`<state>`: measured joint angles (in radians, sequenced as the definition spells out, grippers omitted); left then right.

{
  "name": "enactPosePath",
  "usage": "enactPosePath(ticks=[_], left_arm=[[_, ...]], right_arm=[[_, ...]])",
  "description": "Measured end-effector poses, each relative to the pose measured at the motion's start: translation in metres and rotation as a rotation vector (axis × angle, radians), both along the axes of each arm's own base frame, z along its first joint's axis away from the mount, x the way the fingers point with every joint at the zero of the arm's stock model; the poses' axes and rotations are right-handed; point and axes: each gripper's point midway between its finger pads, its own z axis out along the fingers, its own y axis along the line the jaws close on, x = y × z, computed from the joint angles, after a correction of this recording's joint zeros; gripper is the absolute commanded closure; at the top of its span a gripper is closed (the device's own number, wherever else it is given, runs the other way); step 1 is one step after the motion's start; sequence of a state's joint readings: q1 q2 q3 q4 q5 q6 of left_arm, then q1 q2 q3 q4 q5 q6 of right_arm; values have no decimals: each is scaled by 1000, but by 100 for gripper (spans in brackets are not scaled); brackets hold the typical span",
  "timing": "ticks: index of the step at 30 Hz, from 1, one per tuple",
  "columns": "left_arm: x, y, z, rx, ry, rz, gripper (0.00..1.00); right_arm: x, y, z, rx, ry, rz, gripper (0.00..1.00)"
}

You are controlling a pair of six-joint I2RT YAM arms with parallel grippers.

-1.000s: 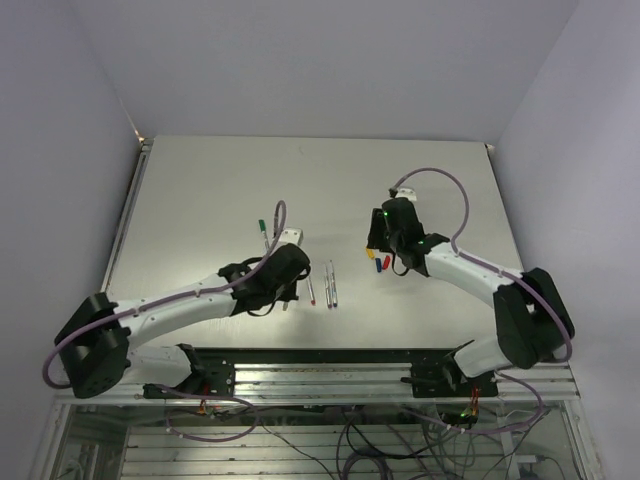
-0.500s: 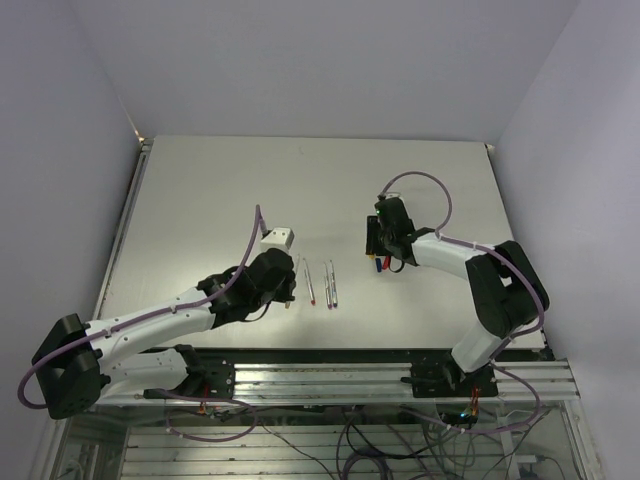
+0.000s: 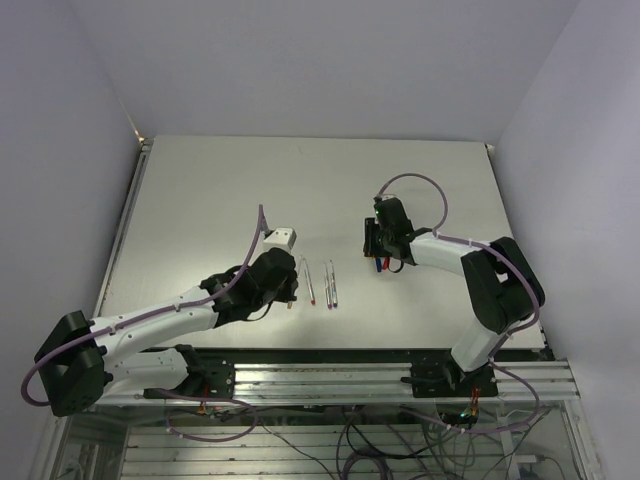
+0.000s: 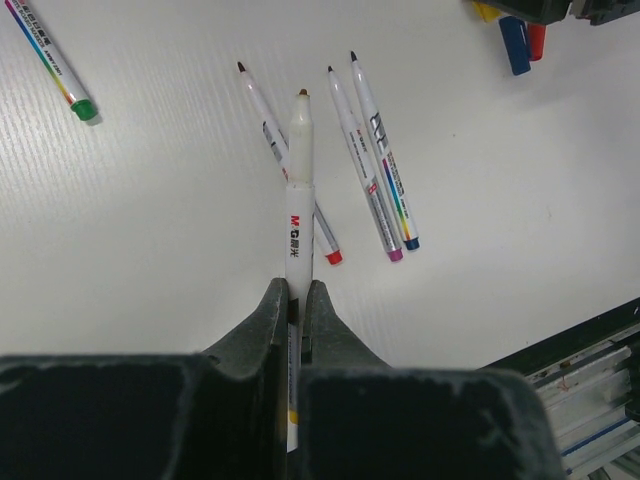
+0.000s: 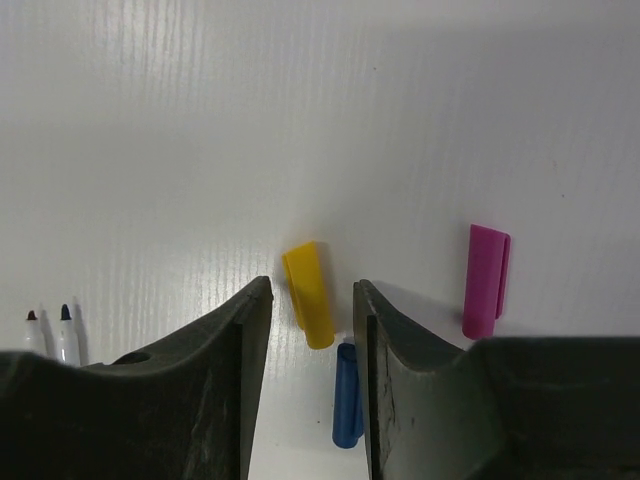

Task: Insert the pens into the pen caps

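Note:
My left gripper (image 4: pixel 297 290) is shut on a white pen (image 4: pixel 299 205), which points forward above the table with its bare tip (image 4: pixel 302 95) out. Beyond it lie three uncapped pens with red (image 4: pixel 260 110), purple (image 4: pixel 362 180) and blue (image 4: pixel 385 160) ends. A pen with a green end (image 4: pixel 48 60) lies at the far left. My right gripper (image 5: pixel 311 287) is open and low over the caps. The yellow cap (image 5: pixel 309 294) lies between its fingers without touching them. The blue cap (image 5: pixel 346 395) lies just nearer, by the right finger. A purple cap (image 5: pixel 485 280) lies outside to the right.
From above, the three loose pens (image 3: pixel 328 285) lie between the two arms, near the table's front edge. My left gripper (image 3: pixel 288 298) is just left of them and my right gripper (image 3: pixel 377 252) is to their right. A red cap (image 4: pixel 537 40) lies beside the blue one.
My right gripper has come down over the caps and its jaws have narrowed around the yellow cap. My left gripper moved only slightly with the pen, then held still.

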<state>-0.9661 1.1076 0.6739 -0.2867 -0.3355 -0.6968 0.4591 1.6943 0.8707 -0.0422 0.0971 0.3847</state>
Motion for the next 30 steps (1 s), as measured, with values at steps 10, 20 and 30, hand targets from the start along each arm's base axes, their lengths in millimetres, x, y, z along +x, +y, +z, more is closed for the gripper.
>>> enactPosePath(ticks=[10, 20, 30], left_arm=[[0, 0, -4, 6, 5, 0, 93], [0, 0, -4, 8, 5, 1, 93], [3, -3, -8, 15, 2, -6, 93]], right_arm=[[2, 3, -6, 8, 6, 7, 76], [1, 4, -7, 15, 17, -1, 100], [0, 5, -4, 20, 24, 9, 100]])
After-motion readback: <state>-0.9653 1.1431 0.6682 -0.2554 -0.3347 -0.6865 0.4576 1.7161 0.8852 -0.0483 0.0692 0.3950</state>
